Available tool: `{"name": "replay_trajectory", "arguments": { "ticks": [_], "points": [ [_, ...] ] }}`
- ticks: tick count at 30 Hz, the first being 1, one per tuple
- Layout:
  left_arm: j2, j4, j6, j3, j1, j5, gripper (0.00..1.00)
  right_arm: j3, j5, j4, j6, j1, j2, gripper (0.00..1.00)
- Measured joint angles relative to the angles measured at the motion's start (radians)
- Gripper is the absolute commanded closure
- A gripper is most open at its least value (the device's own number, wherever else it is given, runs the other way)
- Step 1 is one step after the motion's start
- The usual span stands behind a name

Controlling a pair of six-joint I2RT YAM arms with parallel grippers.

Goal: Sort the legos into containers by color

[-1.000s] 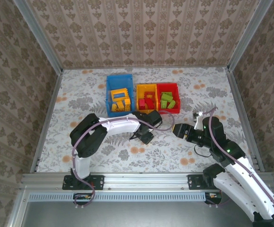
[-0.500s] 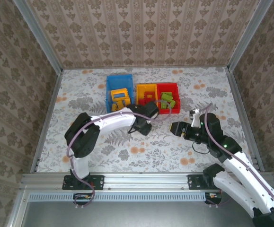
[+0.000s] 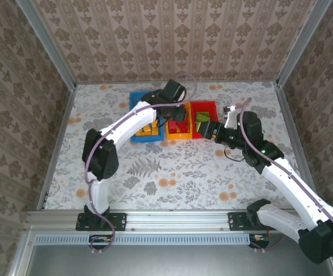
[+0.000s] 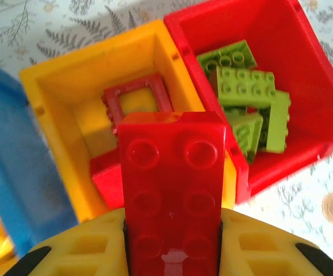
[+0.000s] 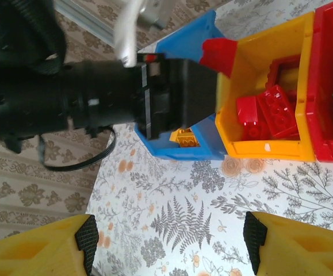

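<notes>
My left gripper (image 4: 172, 230) is shut on a red lego brick (image 4: 172, 167) and hangs over the yellow-orange container (image 4: 51, 86). Seen from above, that gripper (image 3: 175, 115) sits over the same bin (image 3: 178, 136). A red frame brick (image 4: 134, 99) and other red legos (image 5: 270, 109) lie inside it. The red container (image 4: 304, 69) to the right holds green legos (image 4: 247, 95). The blue container (image 3: 133, 115) on the left holds yellow legos (image 5: 183, 137). My right gripper (image 5: 166, 241) stands open over bare table in front of the bins, and from above it (image 3: 211, 133) is by the red bin's near right corner.
The three bins stand side by side at the back middle of the flower-patterned table (image 3: 172, 172). My left arm (image 3: 120, 123) arches over the blue bin. Patterned walls and metal rails (image 3: 57, 144) close in the table's sides.
My left arm has lifted from the table in front of the bins and swung back over the yellow-orange bin with the red brick. My right gripper has moved up toward the red bin.
</notes>
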Motion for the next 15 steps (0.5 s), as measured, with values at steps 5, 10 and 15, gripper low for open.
{"name": "replay_trajectory", "arguments": {
  "ticks": [5,10,15],
  "points": [
    [0.135,-0.013,-0.011,0.117,0.016,-0.017,0.74,0.003,0.001,0.018,0.002,-0.002,0.018,0.29],
    [0.218,-0.033,-0.027,0.182,0.048,-0.022,0.68,0.003,0.001,0.019,0.004,-0.006,0.018,0.29],
    [0.272,-0.059,-0.038,0.251,0.069,-0.015,0.52,0.003,0.001,0.019,0.004,-0.007,0.018,0.29]
  ]
}}
